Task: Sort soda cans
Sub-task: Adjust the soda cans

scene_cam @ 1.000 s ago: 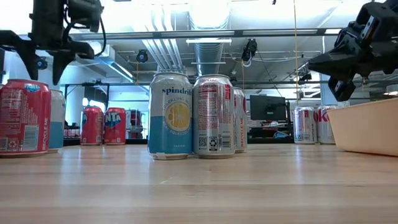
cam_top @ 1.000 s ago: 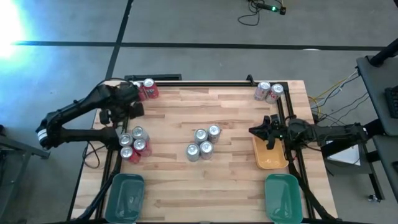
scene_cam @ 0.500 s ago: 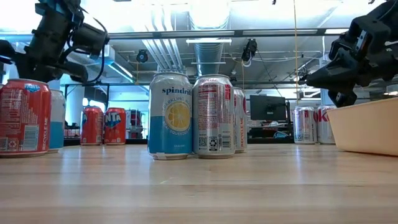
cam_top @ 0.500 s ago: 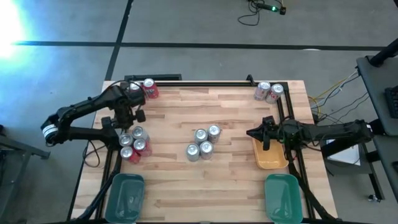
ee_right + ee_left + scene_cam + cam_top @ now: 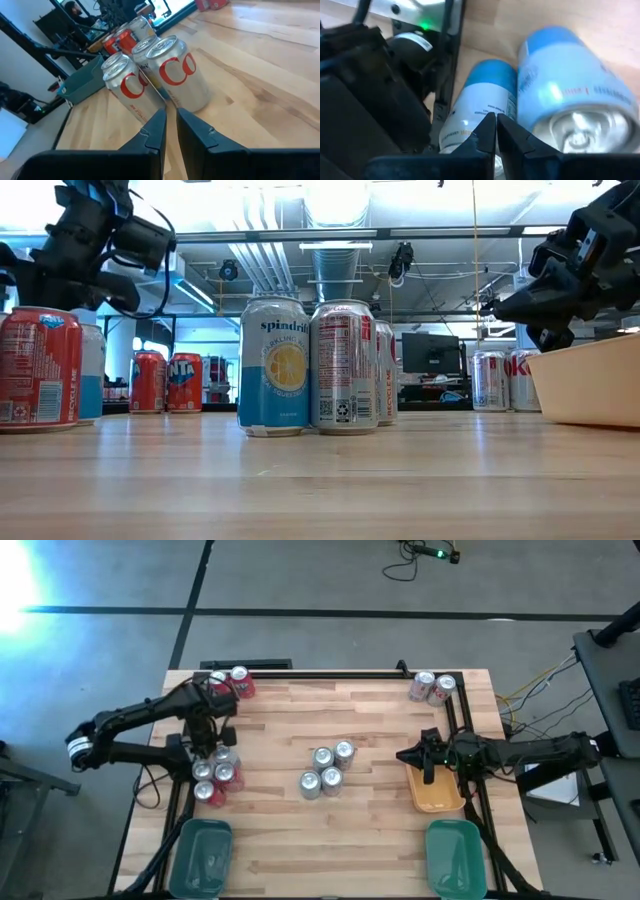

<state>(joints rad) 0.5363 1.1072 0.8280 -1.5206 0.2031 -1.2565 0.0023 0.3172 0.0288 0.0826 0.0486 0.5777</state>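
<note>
Soda cans (image 5: pixel 327 770) are being clustered mid-table, with more at the left edge (image 5: pixel 213 776). Both grippers are being kept nearly closed and empty: left gripper (image 5: pixel 213 740) above the left cans, right gripper (image 5: pixel 405 754) beside the orange tray (image 5: pixel 434 796).

High view looks straight down on the whole table (image 5: pixel 370 830); low view sits at tabletop level, facing across it; both share the central cans (image 5: pixel 327 769); wrist views sit close behind their fingers.
</note>
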